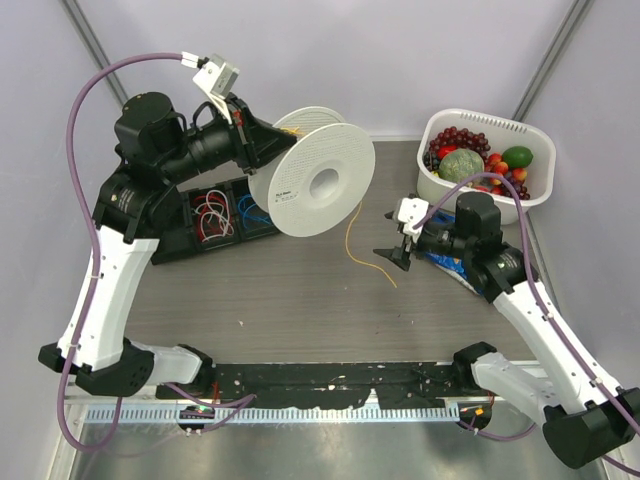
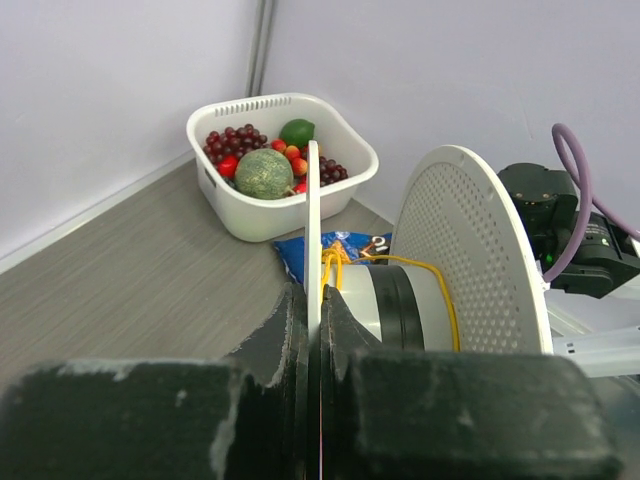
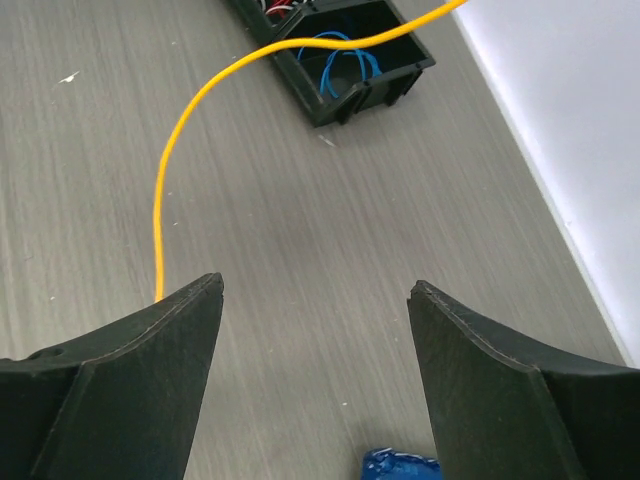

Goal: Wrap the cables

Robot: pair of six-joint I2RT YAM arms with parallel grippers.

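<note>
L pincer [image 2: 313, 305] clamps spool [image 1: 298, 205] rim; R pincer [image 3: 315, 290] released above table [image 3: 300, 210], cables [image 3: 165, 190] beside it.

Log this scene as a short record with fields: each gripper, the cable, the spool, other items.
left gripper: shut on a flange of the spool, holding it up
right gripper: open, well above the table, cable beside it, not gripped
cable: yellow, partly wound on the spool hub, tail hanging above the table
other: fruit basket far right; black tray of wire coils; blue packet
</note>
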